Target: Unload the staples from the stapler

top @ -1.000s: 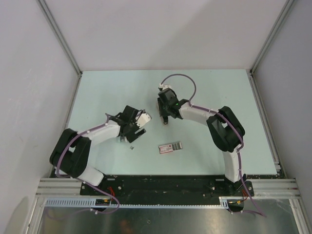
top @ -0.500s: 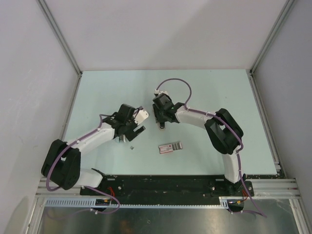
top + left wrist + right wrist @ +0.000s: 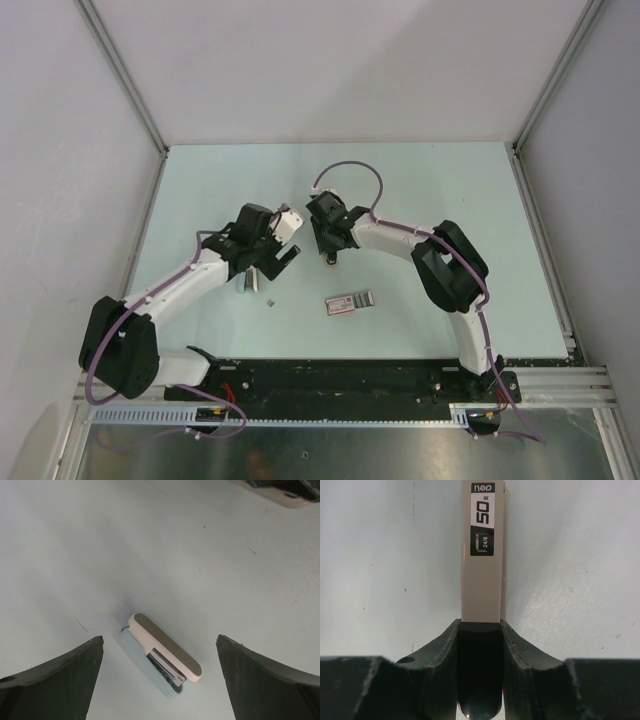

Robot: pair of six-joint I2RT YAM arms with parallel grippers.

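Observation:
My right gripper (image 3: 329, 252) (image 3: 480, 623) is shut on the stapler (image 3: 481, 580). In the right wrist view its pale beige top with a black-and-white label points away, and its black end sits between the jaws. My left gripper (image 3: 268, 270) (image 3: 160, 640) hangs wide open over the table left of it. Between its fingers (image 3: 60, 680) lies a short beige piece (image 3: 165, 652) with a tan face and a silvery metal channel. A tiny bent wire (image 3: 123, 627) lies at its far end. I cannot tell whether that piece holds the staples.
A flat pink-and-grey box (image 3: 350, 302) lies on the pale green table (image 3: 450, 190) in front of the grippers. A tiny grey fragment (image 3: 271, 303) lies left of the box. Grey walls close in the table at the left, right and back.
The right gripper has carried the stapler a little to the left. The left arm has stretched out, its elbow swinging left, while its gripper stays over the same spot.

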